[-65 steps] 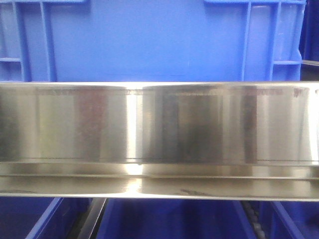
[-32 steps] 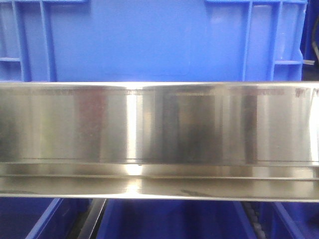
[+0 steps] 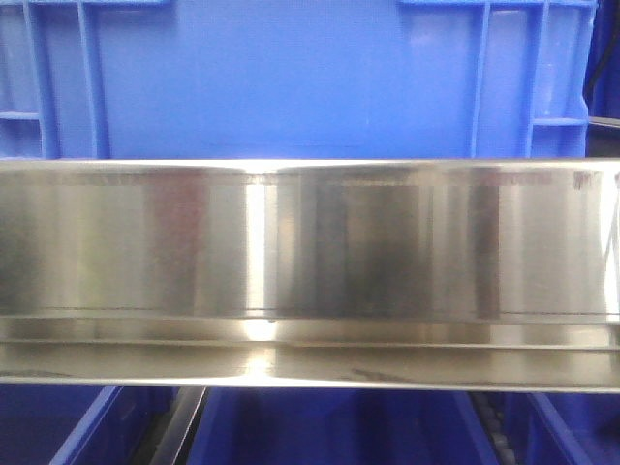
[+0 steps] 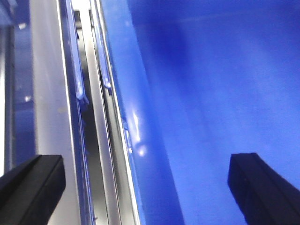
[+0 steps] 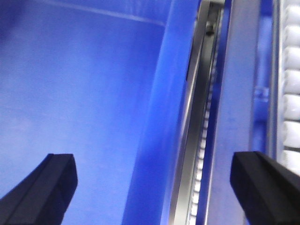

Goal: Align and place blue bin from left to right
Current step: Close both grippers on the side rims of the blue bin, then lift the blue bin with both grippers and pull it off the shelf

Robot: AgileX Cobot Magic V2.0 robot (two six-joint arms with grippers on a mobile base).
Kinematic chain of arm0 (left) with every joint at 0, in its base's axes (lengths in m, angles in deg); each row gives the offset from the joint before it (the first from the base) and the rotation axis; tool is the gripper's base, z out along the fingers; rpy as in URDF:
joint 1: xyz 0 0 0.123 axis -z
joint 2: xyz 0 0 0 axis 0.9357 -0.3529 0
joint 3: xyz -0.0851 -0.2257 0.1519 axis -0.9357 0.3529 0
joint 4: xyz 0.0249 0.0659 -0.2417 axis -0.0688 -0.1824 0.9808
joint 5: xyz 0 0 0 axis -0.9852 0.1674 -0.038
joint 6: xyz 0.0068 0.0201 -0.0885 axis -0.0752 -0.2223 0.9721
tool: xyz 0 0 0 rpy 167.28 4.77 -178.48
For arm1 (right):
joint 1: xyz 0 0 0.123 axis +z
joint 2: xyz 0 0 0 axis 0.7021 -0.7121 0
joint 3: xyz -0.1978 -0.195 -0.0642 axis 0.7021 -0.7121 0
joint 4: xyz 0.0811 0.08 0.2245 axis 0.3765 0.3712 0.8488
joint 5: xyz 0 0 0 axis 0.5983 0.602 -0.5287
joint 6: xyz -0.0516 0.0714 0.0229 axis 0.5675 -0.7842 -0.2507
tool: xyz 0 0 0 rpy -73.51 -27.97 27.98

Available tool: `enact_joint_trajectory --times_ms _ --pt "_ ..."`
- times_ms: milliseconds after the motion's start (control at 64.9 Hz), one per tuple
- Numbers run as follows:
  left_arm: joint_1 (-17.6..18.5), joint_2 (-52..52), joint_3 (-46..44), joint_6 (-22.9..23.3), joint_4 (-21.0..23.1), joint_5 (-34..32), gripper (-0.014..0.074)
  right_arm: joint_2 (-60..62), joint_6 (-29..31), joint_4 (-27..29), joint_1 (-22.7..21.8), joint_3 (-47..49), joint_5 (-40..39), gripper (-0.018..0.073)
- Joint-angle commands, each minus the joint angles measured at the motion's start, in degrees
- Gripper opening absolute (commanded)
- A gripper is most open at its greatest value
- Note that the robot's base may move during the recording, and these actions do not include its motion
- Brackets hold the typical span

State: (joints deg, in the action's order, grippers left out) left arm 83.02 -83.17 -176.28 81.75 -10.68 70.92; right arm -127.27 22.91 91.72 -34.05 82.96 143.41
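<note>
Both the black left gripper [image 4: 145,164] and the black right gripper [image 5: 154,161] are being held wide open, each astride one side wall of the bright-blue ribbed plastic bin [image 3: 291,87] sitting behind the polished steel rail [image 3: 310,242], seemingly for clamping.

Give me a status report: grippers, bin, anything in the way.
Left gripper open, straddling a wall of the bin. Right gripper open, straddling a wall too. Bin behind steel rail, not yet gripped. Nothing seen blocking.
</note>
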Motion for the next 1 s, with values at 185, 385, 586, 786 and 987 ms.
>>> enact_joint_trajectory --times_ms 185,385,586,786,987 --pt "-0.03 -0.27 -0.45 0.44 0.61 -0.64 0.0608 -1.76 -0.10 0.11 -0.12 0.51 -0.32 0.0568" --pt "-0.03 -0.27 -0.45 0.44 0.61 -0.54 0.0602 -2.11 -0.10 0.34 -0.12 0.51 -0.32 0.0561" --pt "-0.03 -0.27 -0.45 0.44 0.61 -0.17 0.0485 -2.11 -0.10 0.34 -0.12 0.51 -0.32 0.0297" --pt "-0.03 -0.27 -0.45 0.44 0.69 -0.33 0.0083 -1.87 -0.10 0.34 -0.12 0.51 -0.32 -0.0086" --pt "-0.03 -0.27 -0.45 0.44 1.75 -0.52 -0.0111 -1.87 -0.10 0.44 -0.12 0.55 -0.32 -0.0068"
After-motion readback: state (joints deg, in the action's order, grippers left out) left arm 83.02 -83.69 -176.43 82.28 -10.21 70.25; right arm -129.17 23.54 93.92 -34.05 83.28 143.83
